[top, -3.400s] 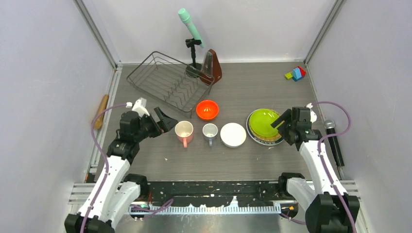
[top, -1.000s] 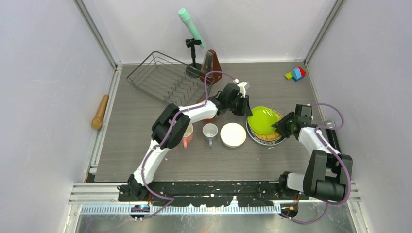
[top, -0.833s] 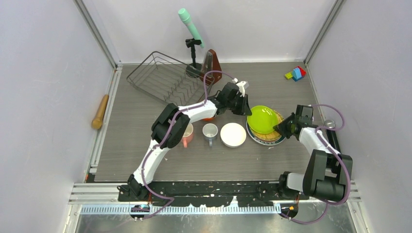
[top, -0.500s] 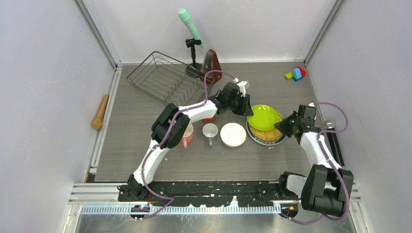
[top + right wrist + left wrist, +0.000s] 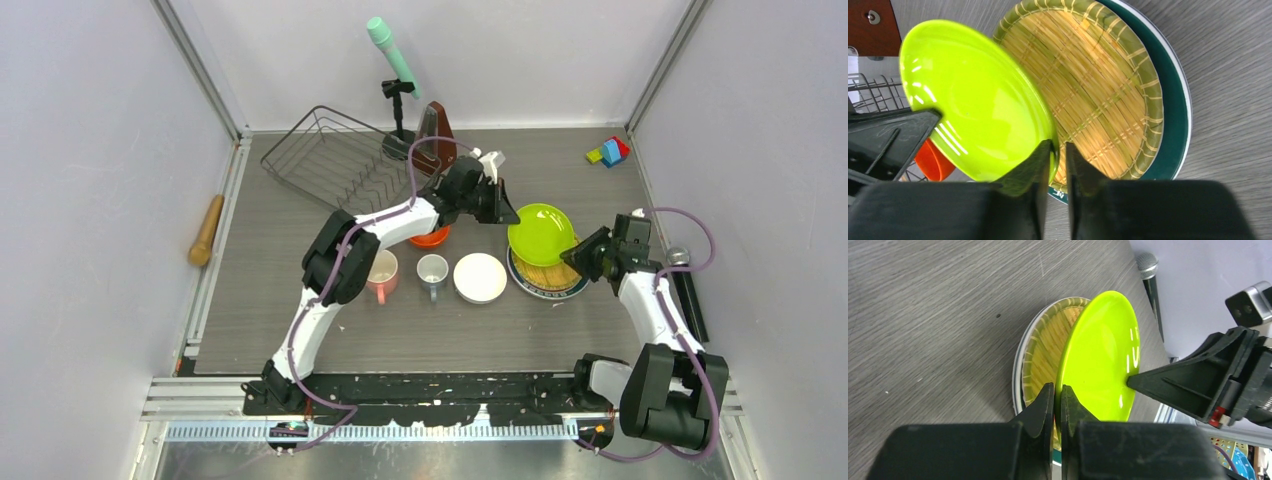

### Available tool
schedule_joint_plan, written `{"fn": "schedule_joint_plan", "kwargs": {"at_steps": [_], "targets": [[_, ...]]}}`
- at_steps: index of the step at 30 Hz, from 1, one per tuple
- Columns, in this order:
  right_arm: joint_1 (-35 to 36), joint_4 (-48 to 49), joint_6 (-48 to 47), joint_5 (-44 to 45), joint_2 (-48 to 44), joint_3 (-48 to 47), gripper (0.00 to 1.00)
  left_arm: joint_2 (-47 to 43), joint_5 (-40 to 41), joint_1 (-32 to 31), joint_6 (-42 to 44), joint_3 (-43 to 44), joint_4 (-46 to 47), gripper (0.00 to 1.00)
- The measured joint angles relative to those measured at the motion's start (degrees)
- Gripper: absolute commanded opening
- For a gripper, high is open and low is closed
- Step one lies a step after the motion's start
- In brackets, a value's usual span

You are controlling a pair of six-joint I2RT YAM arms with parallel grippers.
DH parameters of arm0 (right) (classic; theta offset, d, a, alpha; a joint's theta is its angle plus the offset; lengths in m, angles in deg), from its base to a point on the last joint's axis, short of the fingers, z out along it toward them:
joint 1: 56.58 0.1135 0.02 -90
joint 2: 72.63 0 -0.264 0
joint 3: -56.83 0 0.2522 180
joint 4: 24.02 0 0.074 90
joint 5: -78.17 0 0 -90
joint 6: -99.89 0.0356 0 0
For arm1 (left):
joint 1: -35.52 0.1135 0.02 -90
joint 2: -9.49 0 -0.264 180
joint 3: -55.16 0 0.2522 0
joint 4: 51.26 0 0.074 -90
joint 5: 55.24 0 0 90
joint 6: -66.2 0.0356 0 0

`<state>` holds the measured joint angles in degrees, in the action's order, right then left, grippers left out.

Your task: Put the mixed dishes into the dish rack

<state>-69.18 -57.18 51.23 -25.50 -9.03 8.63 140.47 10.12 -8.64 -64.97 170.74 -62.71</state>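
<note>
The left gripper [image 5: 1058, 387] has its two fingers pressed tight on the rim of the lime-green plate [image 5: 1103, 350], so it is pinching the plate. The plate is tipped up on a slant above the tan plate [image 5: 1098, 100], which lies flat on the white teal-rimmed plate [image 5: 1175, 100] on the right part of the table [image 5: 300, 260]. The right gripper [image 5: 1058, 145] is on the other side of the green plate. Its fingers sit close together with the plate's edge between them, but I cannot tell if they are squeezing it or only resting there. The dish rack [image 5: 340, 155] stands at the back left of the table, well apart from the plates, and I see no dishes in it. The orange-red bowl [image 5: 432, 238] sits under the left arm, near the rack. In a row nearer the front are the pink mug [image 5: 380, 275], the small grey-blue mug [image 5: 432, 270] and the white bowl [image 5: 480, 277], with the white bowl just beside the plate stack
</note>
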Motion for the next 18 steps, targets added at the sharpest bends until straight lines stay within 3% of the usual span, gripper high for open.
{"fn": "schedule_joint_plan", "kwargs": {"at_steps": [6,12,18], "targets": [[0.02,-0.61,-0.70,0.02,-0.96,-0.72,0.68,-4.15,0.22,0.44,1.68,-1.51,-0.79,0.00],[0.15,-2.45,-2.27,-2.34,-6.08,-1.79,0.79,-10.38,1.97,0.81,7.87,-1.97,-5.42,0.00],[0.13,-1.29,-5.09,-8.55,-14.69,-2.38,0.79,-16.65,1.44,2.10,11.67,-1.99,-10.19,0.00]]}}
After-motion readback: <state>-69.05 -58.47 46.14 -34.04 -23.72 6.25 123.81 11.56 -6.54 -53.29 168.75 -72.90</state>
